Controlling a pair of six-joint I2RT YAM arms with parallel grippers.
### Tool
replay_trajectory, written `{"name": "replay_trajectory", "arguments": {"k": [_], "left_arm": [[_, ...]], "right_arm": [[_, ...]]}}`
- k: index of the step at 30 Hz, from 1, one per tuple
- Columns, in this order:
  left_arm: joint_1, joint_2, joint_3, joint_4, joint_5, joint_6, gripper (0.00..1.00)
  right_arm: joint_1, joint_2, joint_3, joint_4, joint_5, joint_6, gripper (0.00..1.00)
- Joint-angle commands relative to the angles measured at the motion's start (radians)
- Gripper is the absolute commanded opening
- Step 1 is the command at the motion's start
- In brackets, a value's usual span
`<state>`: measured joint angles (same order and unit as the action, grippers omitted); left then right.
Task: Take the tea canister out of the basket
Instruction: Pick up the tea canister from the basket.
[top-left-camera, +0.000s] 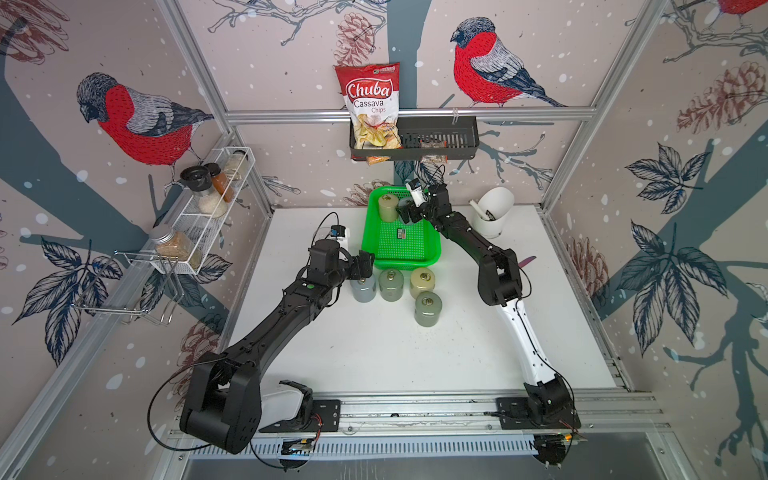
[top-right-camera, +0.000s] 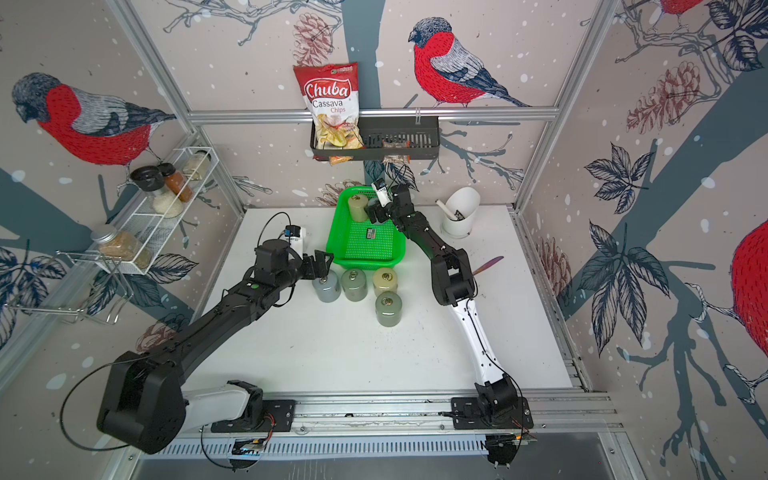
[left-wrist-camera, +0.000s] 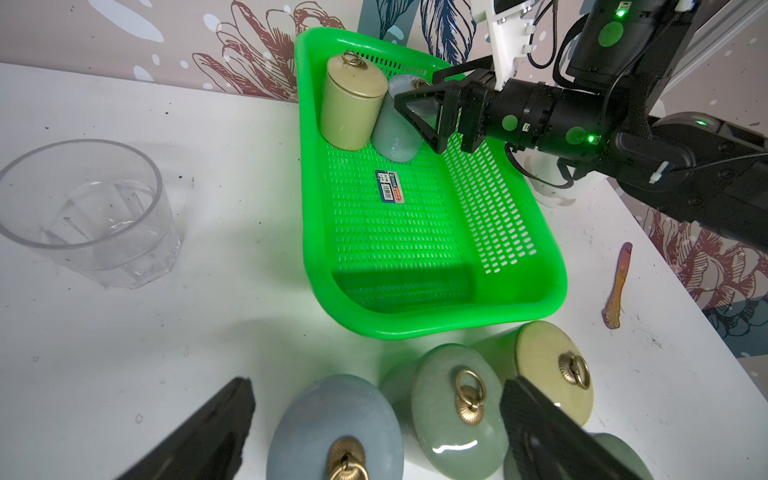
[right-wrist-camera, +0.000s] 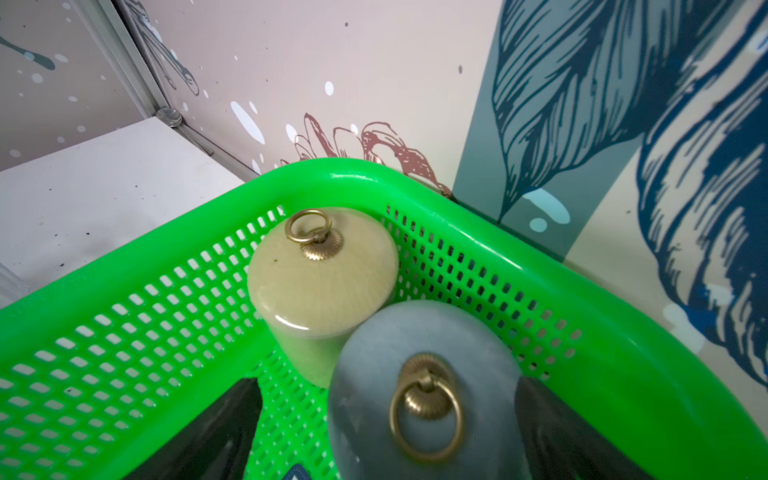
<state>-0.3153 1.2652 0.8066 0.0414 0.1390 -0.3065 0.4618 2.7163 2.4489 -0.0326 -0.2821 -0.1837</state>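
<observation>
The green basket (top-left-camera: 401, 262) (top-right-camera: 365, 262) (left-wrist-camera: 436, 328) (right-wrist-camera: 415, 174) stands at the back middle of the table. Two tea canisters with brass rings stand in its far corner, a beige one (top-left-camera: 388, 208) (top-right-camera: 358, 207) (left-wrist-camera: 351, 108) (right-wrist-camera: 322, 282) and a grey-blue one (left-wrist-camera: 395, 129) (right-wrist-camera: 374, 374) touching it. My right gripper (top-left-camera: 407, 212) (top-right-camera: 374, 212) (left-wrist-camera: 419, 112) (right-wrist-camera: 386, 386) is open inside the basket, one finger on each side of the grey-blue canister, with a gap on one side. My left gripper (top-left-camera: 365, 264) (top-right-camera: 322, 264) (left-wrist-camera: 376, 384) is open by the basket's front left corner, holding nothing.
Several canisters (top-left-camera: 390, 284) (left-wrist-camera: 457, 407) stand on the table just before the basket, beneath my left gripper. A clear glass (left-wrist-camera: 83, 216) is left of the basket. A white cup (top-left-camera: 492, 212) and a small knife (top-left-camera: 527, 262) lie right. A black rack (top-left-camera: 436, 141) hangs on the back wall.
</observation>
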Motion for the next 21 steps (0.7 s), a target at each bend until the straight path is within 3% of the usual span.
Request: {"name": "replay_trajectory", "arguments": {"k": [1,14,21], "left_arm": [[0.005,-0.001,0.006,0.019,0.017,0.012,0.97],[0.011,-0.03,-0.008,0.016,0.025,0.017,0.97],[0.013,-0.058,-0.026,0.017,0.022,0.012,0.97]], "right_arm": [[0.015,0.005,0.007,-0.033,0.002,-0.03,1.0],[0.059,-0.041,-0.075,-0.121,0.038,-0.079,1.0],[0.07,-0.126,-0.223,-0.103,0.03,-0.065,1.0]]}}
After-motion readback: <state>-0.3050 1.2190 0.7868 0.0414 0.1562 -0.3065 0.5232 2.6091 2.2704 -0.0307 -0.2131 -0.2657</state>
